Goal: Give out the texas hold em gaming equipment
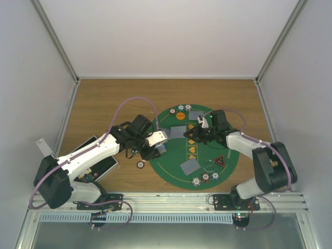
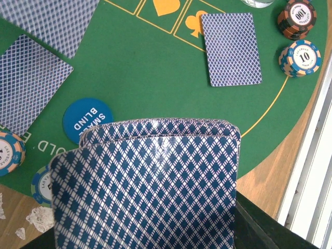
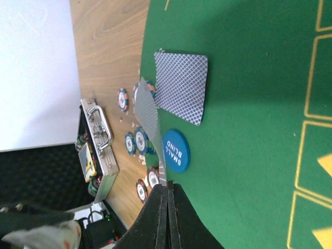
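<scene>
Grey-backed card hangs pinched edge-on in the right pincer above the blue disc; left pincer clamps the deck near it. So thin a grip may let the card slip.

Green mat; case, seemingly open.

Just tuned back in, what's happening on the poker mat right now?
Dealing is under way. The left gripper holds the deck of cards, backs showing, over the green mat. The right gripper is shut on a single card, pinched by one end above the mat. Dealt cards lie face down on the mat beside the blue Small Blind disc, with poker chips around the rim.
</scene>
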### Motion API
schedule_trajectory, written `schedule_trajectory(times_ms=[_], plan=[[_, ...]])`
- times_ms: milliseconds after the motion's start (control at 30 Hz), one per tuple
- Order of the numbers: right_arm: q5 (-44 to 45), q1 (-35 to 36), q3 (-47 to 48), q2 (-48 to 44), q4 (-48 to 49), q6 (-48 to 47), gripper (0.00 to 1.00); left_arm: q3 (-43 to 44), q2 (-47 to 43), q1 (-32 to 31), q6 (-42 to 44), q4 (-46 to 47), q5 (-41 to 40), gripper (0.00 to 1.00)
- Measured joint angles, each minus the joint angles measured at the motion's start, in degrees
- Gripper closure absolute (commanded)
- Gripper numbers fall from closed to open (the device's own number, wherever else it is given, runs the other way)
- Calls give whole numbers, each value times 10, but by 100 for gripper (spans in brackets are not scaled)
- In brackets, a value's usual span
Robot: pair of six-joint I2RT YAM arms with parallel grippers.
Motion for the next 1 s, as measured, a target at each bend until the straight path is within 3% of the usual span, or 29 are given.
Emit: schedule_trajectory(times_ms=[267, 733, 867, 1000], plan=[[29, 62, 83, 132, 69, 50, 100, 0, 0, 0, 0, 0, -4, 47], [64, 81, 124, 229, 91, 85, 99, 0, 0, 0, 0, 0, -9, 47], [72, 81, 135, 245, 72, 82, 84, 0, 0, 0, 0, 0, -9, 47], [92, 81, 141, 246, 49, 72, 58, 0, 0, 0, 0, 0, -10, 47]])
